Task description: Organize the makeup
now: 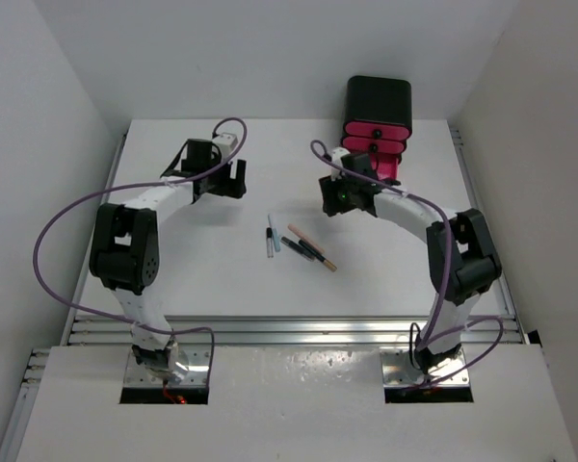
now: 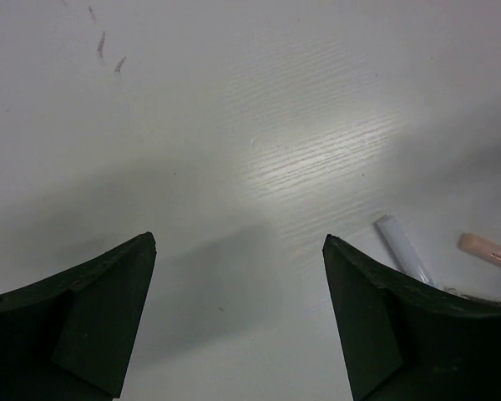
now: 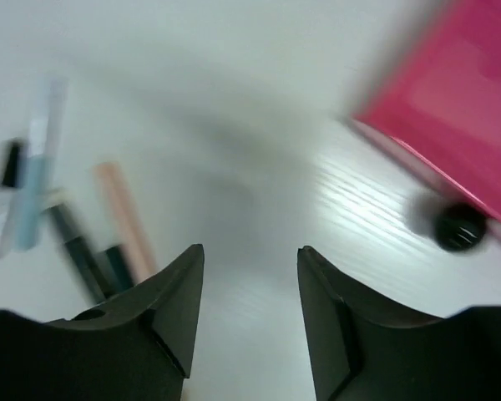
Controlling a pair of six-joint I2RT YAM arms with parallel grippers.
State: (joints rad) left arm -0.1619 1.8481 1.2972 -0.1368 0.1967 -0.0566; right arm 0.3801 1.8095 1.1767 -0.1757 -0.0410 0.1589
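Observation:
Of the makeup, only thin sticks show, lying loose mid-table: a silver-blue stick [image 1: 273, 236], a silver stick with a black cap, two black sticks and a peach stick [image 1: 313, 247]. My left gripper [image 1: 238, 180] hovers up and to the left of them, open, with bare table between its fingers [image 2: 238, 242]. At the right edge of the left wrist view are the silver-blue stick's pale end [image 2: 403, 249] and the peach stick [image 2: 487, 251]. My right gripper [image 1: 329, 198] is open and empty [image 3: 250, 251], between the sticks and the drawer box. The right wrist view is blurred, with the peach stick [image 3: 123, 217] to its left.
A black box with pink drawers [image 1: 378, 125] stands at the back right. Its lowest pink drawer [image 3: 459, 109] sticks out, its black knob [image 3: 459, 225] close to my right gripper. Walls enclose the table on three sides.

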